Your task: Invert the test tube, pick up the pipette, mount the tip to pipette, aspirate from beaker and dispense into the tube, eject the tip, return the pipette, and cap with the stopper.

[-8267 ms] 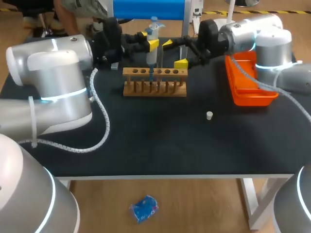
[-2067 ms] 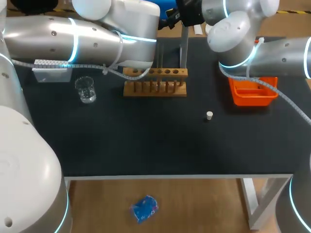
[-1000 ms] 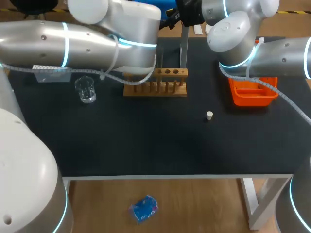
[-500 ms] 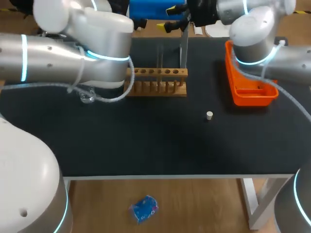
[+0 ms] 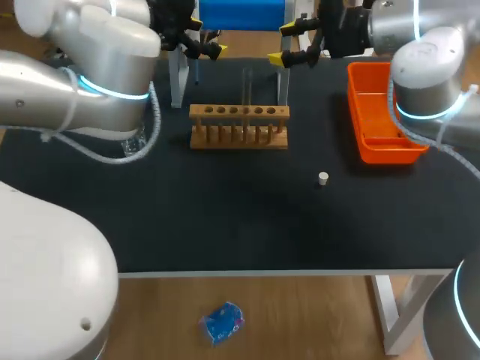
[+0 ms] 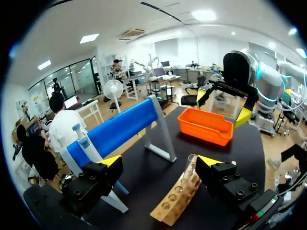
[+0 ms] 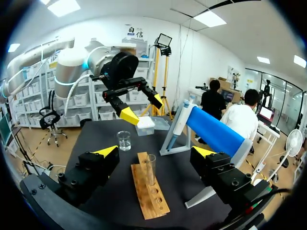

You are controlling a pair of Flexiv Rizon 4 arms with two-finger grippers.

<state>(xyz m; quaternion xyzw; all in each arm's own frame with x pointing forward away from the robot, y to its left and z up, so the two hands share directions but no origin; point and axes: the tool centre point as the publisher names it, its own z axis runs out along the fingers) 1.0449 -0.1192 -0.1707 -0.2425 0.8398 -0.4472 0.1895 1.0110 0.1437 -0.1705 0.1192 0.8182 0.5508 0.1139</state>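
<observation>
**Both tools slack and empty over the back of the counter**

The left tool (image 6: pixel 160 162) hangs with its yellow-tipped fingers spread wide and nothing between them. It is up above the back left part of the counter (image 5: pixel 225 217), looking down along the rack (image 6: pixel 177 201).

The right tool (image 7: pixel 156 152) is just as loose, fingers parted and empty, held over the back right, near the tray (image 5: pixel 390 156). The two tools face each other across the rack, well apart.

The tube (image 5: pixel 246 88) stands upright in one of the rack's middle holes, mouth up, with no stopper on it. Neither tool touches it.

The pipette (image 7: pixel 180 122) hangs on the stand (image 7: pixel 216 134), a blue bar on pale legs set behind the rack; it sits at the bar's left end.

The beaker (image 7: pixel 123 140) stands on the counter off the rack's left end, with the tip box (image 7: pixel 145 125) just behind it. From the head view the left arm covers most of the beaker, and the tip box does not show there.

The stopper (image 5: pixel 322 178), small and white, sits alone on the dark counter, nearer the front than the rack, apart from both rack and tray.

The orange tray lies along the right side, clear of the stand.
</observation>
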